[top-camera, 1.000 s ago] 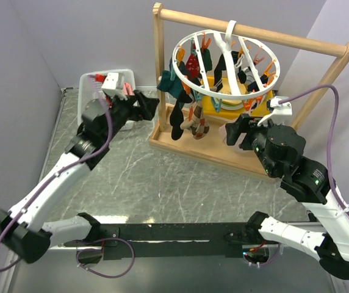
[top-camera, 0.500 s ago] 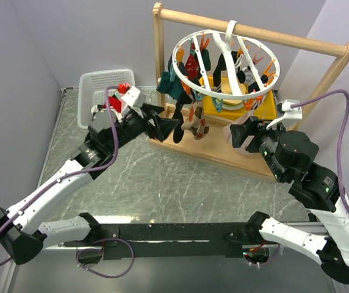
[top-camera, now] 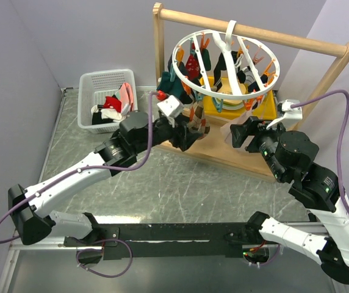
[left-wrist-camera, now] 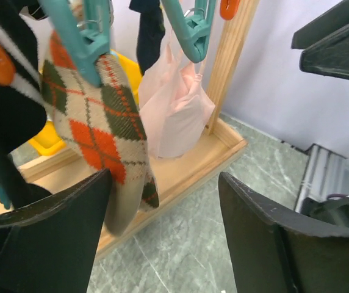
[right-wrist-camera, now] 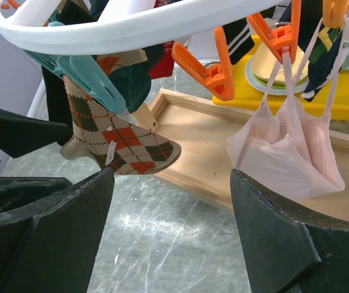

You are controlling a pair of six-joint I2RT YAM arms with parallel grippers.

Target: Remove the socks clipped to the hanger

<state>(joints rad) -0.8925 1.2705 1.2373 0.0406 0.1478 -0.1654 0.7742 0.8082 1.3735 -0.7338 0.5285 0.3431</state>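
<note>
The white ring hanger (top-camera: 177, 64) hangs from the wooden rail, with several socks clipped under it. An argyle sock (left-wrist-camera: 95, 122) hangs from a teal clip (left-wrist-camera: 80, 36), and its toe rests against the inner face of my left finger. My left gripper (left-wrist-camera: 164, 183) is open below it, at the ring's left side (top-camera: 190, 131). A pale pink cloth with thin straps hangs from orange clips (right-wrist-camera: 281, 33). My right gripper (right-wrist-camera: 171, 177) is open and empty between the argyle sock (right-wrist-camera: 122, 143) and the pink cloth, lower than both.
A white basket (top-camera: 104, 73) at the back left holds loose socks. The tall wooden frame (top-camera: 254, 33) stands on a wooden base tray (right-wrist-camera: 205, 140). Behind it a yellow tray (right-wrist-camera: 345, 91) carries a cup and saucer. The arms face each other under the ring.
My left arm has swung right from the basket to the hanging socks, and its jaws have narrowed a little. The right gripper shifted slightly and has held still since.
</note>
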